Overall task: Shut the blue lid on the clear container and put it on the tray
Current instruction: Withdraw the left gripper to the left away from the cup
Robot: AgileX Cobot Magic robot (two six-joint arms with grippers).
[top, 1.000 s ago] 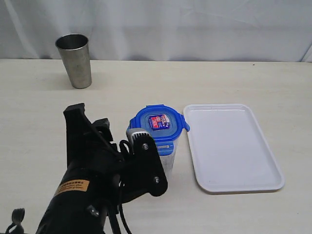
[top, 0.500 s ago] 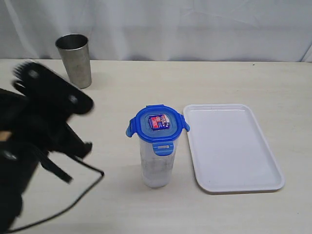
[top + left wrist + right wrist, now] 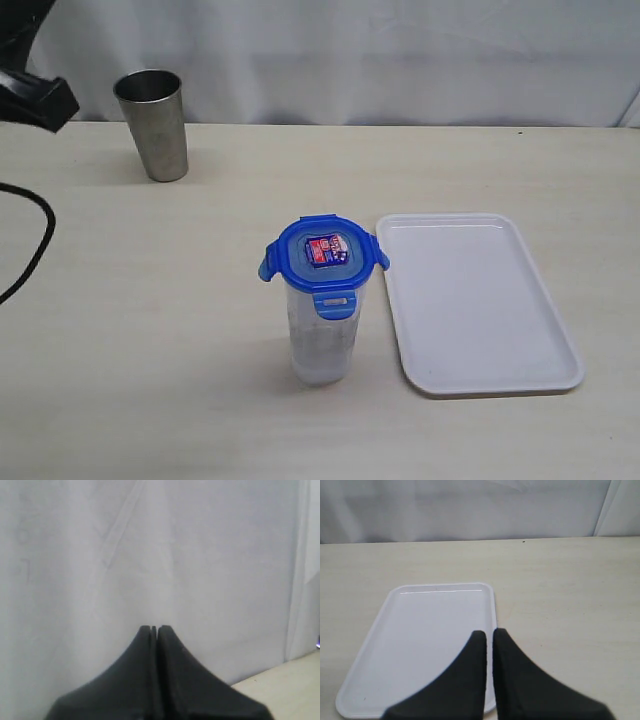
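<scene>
Clear container [image 3: 321, 335] stands upright at frame centre in ext view, long axis vertical, on the table [image 3: 150, 300]. Blue lid [image 3: 323, 255] sits on its mouth. Front flap looks folded down, L and R side flaps flare out, so I judge it not fully latched.

Tray [image 3: 480, 300] lies just right of the container, close but not touching, long side running toward the back.

Contents: container looks empty, tray holds nothing, steel tumbler [image 3: 152, 123] at upper left, inside too dark to tell.

Left gripper [image 3: 154, 628]: jaws pressed together, nothing held, aimed at the white backdrop. Left arm [image 3: 28, 92] sits in the upper-left corner, well apart from the container.

Right gripper [image 3: 489, 632]: jaws nearly together, nothing between them, near the tray's [image 3: 435, 630] edge. Container isn't in that view.

Judgement: next move is pressing the side flaps or a side grip on the body, then a short shift right onto the tray. Tall narrow body, so tip risk.
</scene>
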